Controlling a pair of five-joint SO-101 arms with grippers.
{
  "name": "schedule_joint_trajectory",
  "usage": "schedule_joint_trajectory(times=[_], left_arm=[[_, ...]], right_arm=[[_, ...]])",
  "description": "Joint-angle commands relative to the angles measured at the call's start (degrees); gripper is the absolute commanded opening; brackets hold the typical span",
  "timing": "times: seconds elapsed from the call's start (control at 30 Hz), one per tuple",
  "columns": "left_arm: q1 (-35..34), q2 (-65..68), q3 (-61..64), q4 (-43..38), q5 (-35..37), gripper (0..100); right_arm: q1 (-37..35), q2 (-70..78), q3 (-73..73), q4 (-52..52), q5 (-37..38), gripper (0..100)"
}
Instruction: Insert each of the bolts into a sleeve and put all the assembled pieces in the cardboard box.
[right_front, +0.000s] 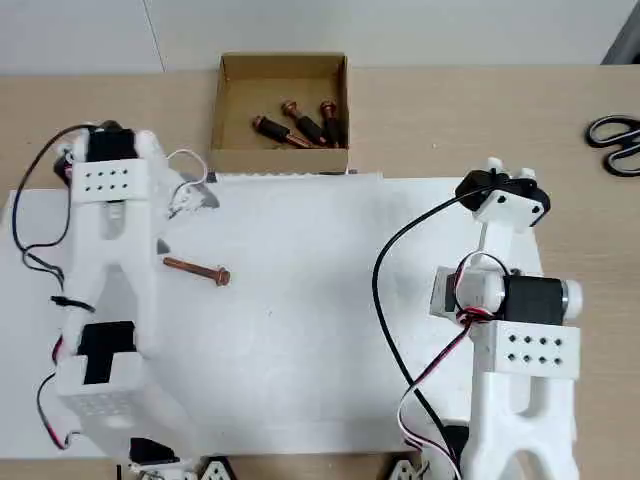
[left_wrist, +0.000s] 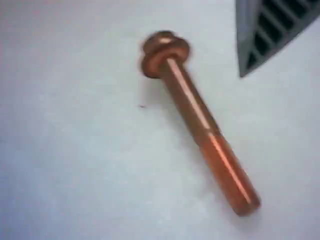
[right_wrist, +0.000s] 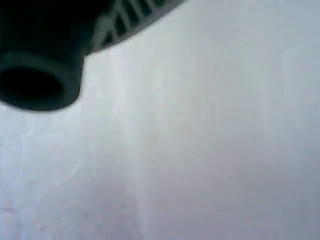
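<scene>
1. While three assembled pieces (right_front: 300, 128) lie together in the cardboard box (right_front: 226, 110) at the far edge of the bench (right_front: 450, 120), one bare bolt (right_front: 196, 270) lies flat on the left side of the white sheet (right_front: 300, 350), its head pointing right.
2. Your left claw (right_front: 190, 198) hangs close above the sheet, just to the far side of that bolt. I cannot tell whether it is apart or together. By my reading it sits there so you can take the shank and leave the threaded end free.
3. Your right claw (right_front: 445, 292) is over the right side of the sheet, clamped on a black sleeve (right_wrist: 37, 75). The sleeve is clear of the sheet with its open bore exposed, and I judge it is held that way to receive the bolt.
4. Bolt and sleeve are well apart, so the arms would have to meet over the middle of the sheet before anything goes to the box.
5. Scissors (right_front: 615, 140) lie at the far right of the bench, well away from both arms.
</scene>
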Motion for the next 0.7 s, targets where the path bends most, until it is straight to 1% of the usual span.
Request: schedule_joint_trajectory(times=[0.0, 0.07, 0.27, 0.33, 0.37, 0.4, 0.43, 0.53, 0.57, 0.67], left_arm=[[-1.0, -0.9, -0.6, 1.1, -12.7, 34], [-1.0, -0.8, -0.6, 1.1, -16.9, 34], [-0.8, 0.7, -0.8, 1.0, -17.6, 25], [-0.9, 2.1, -0.7, 1.1, -17.9, 24], [-1.3, 2.5, -0.6, 1.1, -19.9, 24], [-2.0, 3.0, -0.8, 1.1, -24.1, 24], [-2.5, 3.1, -0.8, 1.1, -30.2, 24], [-2.5, 3.6, -0.8, 0.6, -51.8, 24], [-2.2, 4.0, -0.6, 0.1, -57.6, 24], [-0.1, 5.0, -0.7, 0.1, -68.1, 24]], right_arm=[[0.1, -1.7, -0.2, -0.5, -0.5, 0.4], [0.1, -1.7, -0.2, -0.5, -0.5, 0.4], [0.1, -1.7, -0.2, -0.5, -0.5, 0.4], [0.1, -1.7, -0.2, -0.5, -0.5, 0.4], [0.1, -1.7, -0.2, -0.6, -0.5, 0.4], [0.1, -1.7, -0.2, -0.6, -0.5, 0.4], [0.1, -1.7, -0.2, -0.7, -0.5, 0.4], [0.1, -1.7, -0.2, -0.6, -0.5, 0.4], [0.1, -1.7, -0.2, -0.6, -0.5, 0.4], [0.1, -1.7, -0.2, -0.6, -0.4, 0.4]])
